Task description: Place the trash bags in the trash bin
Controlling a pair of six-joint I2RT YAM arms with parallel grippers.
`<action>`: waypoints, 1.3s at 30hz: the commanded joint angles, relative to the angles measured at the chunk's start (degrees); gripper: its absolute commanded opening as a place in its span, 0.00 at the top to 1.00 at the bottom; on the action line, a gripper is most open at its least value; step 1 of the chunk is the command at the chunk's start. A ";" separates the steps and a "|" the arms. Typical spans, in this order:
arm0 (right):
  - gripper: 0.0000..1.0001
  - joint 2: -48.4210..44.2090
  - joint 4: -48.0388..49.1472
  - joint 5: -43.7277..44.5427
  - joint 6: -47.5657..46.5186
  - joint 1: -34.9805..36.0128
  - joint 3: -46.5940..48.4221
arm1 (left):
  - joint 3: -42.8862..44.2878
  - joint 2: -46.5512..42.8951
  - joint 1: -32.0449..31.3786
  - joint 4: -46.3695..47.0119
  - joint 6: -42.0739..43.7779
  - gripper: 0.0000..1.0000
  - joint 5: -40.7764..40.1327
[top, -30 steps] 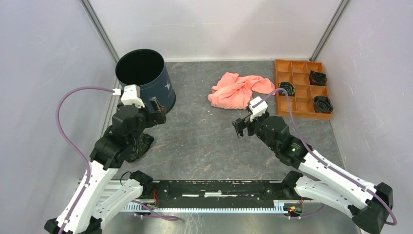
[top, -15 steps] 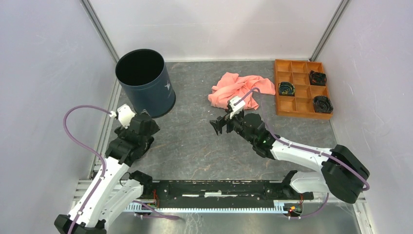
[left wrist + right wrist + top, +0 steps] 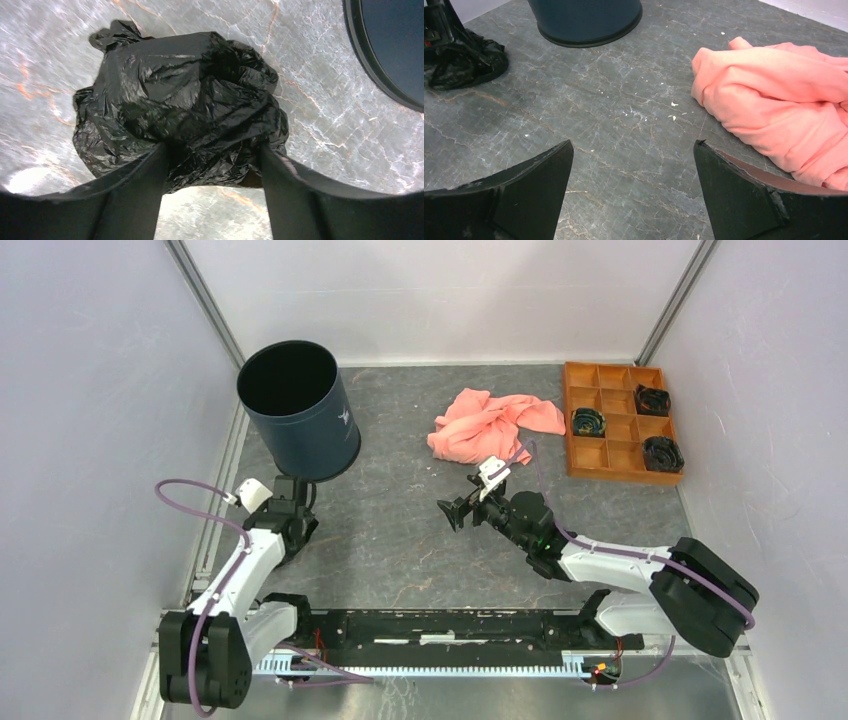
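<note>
**Left gripper (image 3: pixel 212 150) astride the trash bag (image 3: pixel 185 100), trash bin (image 3: pixel 310 430) just beyond**

The trash bag lies crumpled on the counter (image 3: pixel 400 540) by its left edge, directly under the left gripper. The fingers stand spread, one on each side of the wad's near part, and are not visibly squeezing it. The trash bin stands upright near the far-left corner, just past the bag toward the far edge (its rim shows at the wrist view's upper right). The right gripper (image 3: pixel 634 150) hovers mid-counter, wide apart and empty, well away from the bag, so the left arm is plainly nearer. The wad shows no clear long axis.
</note>
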 commanded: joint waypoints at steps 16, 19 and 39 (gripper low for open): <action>0.02 -0.04 3.25 -0.03 0.70 0.25 0.76 | -2.03 -5.67 -2.65 27.83 -1.44 0.94 61.09; 0.02 -2.93 -0.52 -3.54 1.60 0.20 1.50 | -0.54 -5.94 -6.15 31.62 -4.29 0.93 65.15; 0.50 -7.48 -1.11 2.01 5.58 11.80 -3.50 | -1.60 -5.36 -18.18 38.63 -10.51 0.91 68.23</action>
